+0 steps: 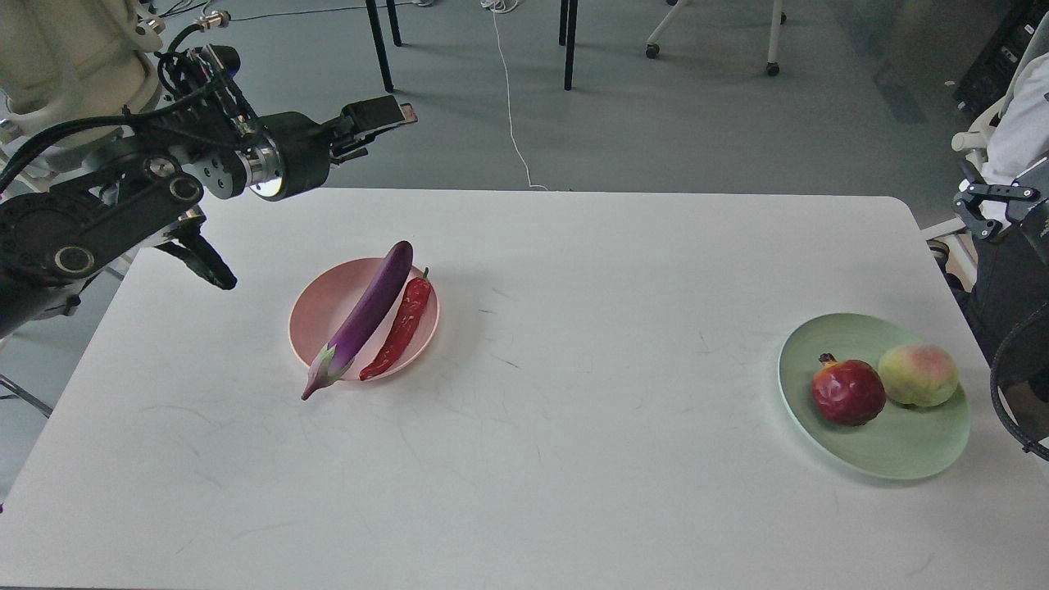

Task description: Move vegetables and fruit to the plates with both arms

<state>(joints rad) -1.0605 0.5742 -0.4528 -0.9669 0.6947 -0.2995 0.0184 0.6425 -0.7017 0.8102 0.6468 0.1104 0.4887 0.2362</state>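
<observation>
The purple eggplant lies slanted across the pink plate, its calyx end hanging over the near rim. The red chili pepper lies beside it on the same plate. The pomegranate and the peach sit side by side on the green plate at the right. My left gripper is raised above the table's far left edge, empty, with its fingers apart. My right gripper is at the right edge of the view, off the table, dark and partly cut off.
The white table reaches nearly to the view's edges. A beige chair stands behind my left arm. Table legs, chair legs and a white cable are on the floor beyond.
</observation>
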